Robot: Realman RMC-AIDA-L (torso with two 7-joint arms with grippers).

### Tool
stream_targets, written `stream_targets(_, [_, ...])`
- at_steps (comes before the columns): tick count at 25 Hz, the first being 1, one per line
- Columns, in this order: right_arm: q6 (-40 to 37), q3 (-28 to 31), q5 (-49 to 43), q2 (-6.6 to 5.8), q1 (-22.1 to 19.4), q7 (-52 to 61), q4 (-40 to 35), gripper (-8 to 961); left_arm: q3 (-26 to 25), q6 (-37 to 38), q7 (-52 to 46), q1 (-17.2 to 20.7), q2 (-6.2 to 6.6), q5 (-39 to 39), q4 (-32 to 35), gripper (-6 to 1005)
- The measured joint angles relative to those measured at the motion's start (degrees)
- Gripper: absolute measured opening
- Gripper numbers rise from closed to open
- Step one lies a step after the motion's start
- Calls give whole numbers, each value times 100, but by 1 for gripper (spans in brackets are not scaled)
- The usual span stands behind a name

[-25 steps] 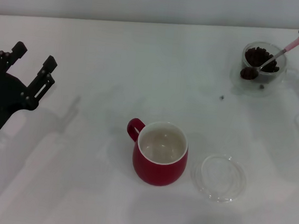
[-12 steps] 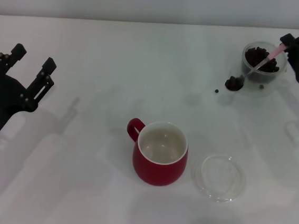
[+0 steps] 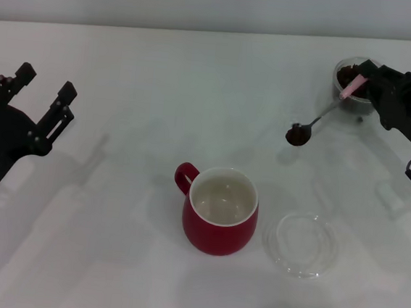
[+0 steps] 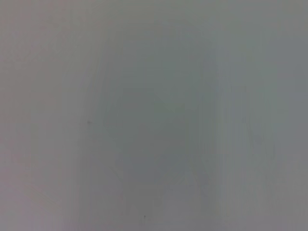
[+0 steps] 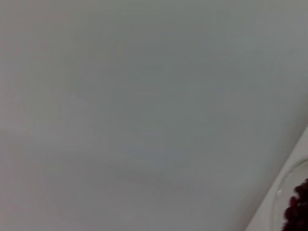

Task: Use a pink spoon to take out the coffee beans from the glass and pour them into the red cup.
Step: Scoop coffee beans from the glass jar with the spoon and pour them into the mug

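My right pincer (image 3: 363,83) grips the pale pink handle of the small metal teaspoon (image 3: 324,116), whose bowl, heaped with dark brown coffee beans (image 3: 297,134), hangs above the white worktop (image 3: 160,99). The spoon sits between the small clear glass cup (image 3: 347,77) at far right, partly hidden behind my pincer, and the rounded deep red ceramic mug (image 3: 220,210) near the centre. A shallow round clear dish (image 3: 302,244) lies just beside the mug. My left pincer (image 3: 43,89) hovers at far left, fingers spread wide, holding nothing.
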Motion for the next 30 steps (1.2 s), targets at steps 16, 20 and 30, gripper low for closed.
stream_targets(16, [693,-341,-132,65,109,-106,462,150,0,93,0,-50,0,75,-39,680])
stream_targets(20, [776,-391,-158,73,180,-223,632,150,0,102,0,-67,0,79,-42,680])
stream_targets(30, [989,-421,-432,71,488,-684,744,151,0,123,9,-102,0,138,-43,680])
